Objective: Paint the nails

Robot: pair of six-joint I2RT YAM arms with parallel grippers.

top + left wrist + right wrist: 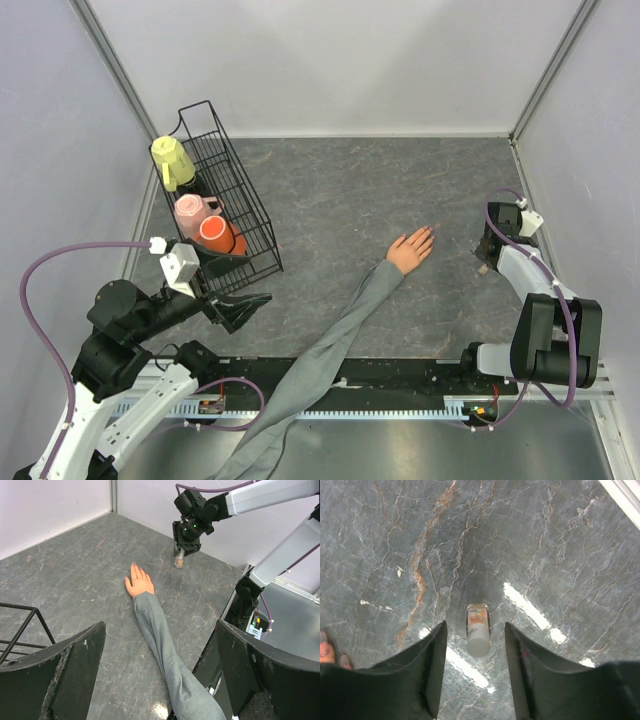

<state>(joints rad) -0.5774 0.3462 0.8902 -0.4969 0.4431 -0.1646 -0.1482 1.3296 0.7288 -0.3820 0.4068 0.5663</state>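
A peach-skinned mannequin hand lies palm down on the grey marbled table. Its long grey sleeve trails from the wrist back toward the arms' bases. The nails sit at the fingertips, on the end of the hand farthest from the sleeve, and point toward the far right corner. In the right wrist view, 2 of them show reddish-pink.

Just beyond the fingertips, to the hand's right, the right gripper hangs low over the table, pointing down. Its jaws are parted to a middling width around a small glass bottle with a grey cap. A strip of table shows on each side of the bottle, so neither finger touches it. The bottle appears to stand on the table, apart from the hand.

Well to the hand's left, level with the middle of the sleeve, the left gripper is raised and aimed across at the hand. Its jaws are spread wide and hold nothing.

Farther left of the hand stands a black wire basket. It holds 3 cups in a row: yellow farthest from the hand, pink in the middle and orange nearest the hand.
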